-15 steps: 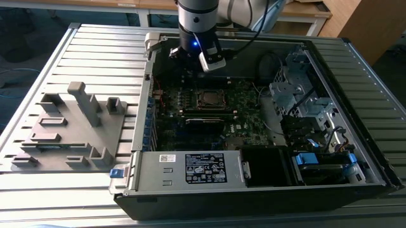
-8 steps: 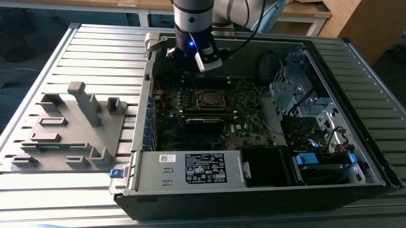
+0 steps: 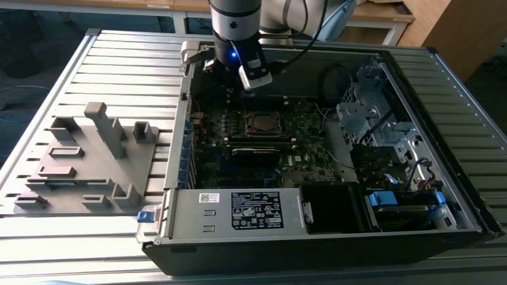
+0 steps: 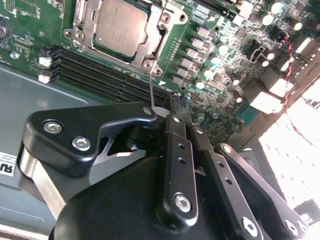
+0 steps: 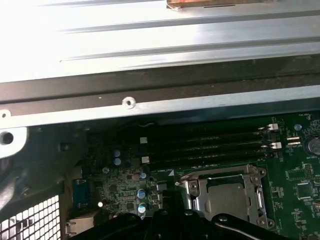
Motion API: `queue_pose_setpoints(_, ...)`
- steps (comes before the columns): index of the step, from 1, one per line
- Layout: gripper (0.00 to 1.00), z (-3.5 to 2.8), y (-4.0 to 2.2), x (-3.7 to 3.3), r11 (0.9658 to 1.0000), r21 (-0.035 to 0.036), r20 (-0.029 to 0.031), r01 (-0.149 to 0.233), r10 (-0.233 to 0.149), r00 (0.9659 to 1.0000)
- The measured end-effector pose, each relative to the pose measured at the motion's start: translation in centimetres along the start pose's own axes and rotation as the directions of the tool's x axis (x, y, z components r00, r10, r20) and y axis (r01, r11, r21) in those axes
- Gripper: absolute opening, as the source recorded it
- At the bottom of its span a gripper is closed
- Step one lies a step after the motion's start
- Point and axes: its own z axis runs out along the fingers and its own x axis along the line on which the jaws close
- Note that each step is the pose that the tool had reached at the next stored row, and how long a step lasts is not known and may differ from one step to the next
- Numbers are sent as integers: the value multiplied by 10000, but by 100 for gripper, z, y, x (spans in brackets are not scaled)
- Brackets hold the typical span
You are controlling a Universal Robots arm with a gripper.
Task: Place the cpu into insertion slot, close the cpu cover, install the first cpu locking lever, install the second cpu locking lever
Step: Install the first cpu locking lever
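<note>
One computer case [image 3: 317, 249]. One motherboard [image 3: 301, 148]. One cpu [image 4: 117, 27], one cpu cover [image 4: 157, 32]. Four long memory slots [image 5: 210, 142], side by side. One gripper [image 4: 167, 105]. One grey fixture plate [image 3: 87, 172], at 9 o'clock from case in exterior view. Two blue plastic pieces [image 3: 144, 217], at 7 and 4 o'clock of case.

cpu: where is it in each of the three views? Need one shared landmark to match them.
Exterior view: the cpu sits mid-motherboard inside the open case.
Second wrist view: silver square framed by the cpu cover.
First wrist view: grey square inside the same cover.
Shared landmark: the long black memory slots running alongside it.
</note>
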Motion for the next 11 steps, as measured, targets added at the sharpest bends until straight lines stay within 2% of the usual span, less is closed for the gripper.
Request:
queue_pose_setpoints(5, 11, -2, -5, 41, 10000, -10, 32, 4, -4, 10000)
queue_pose_setpoints(11, 11, -2, -4, 46, 10000, -14, 33, 5, -5, 10000)
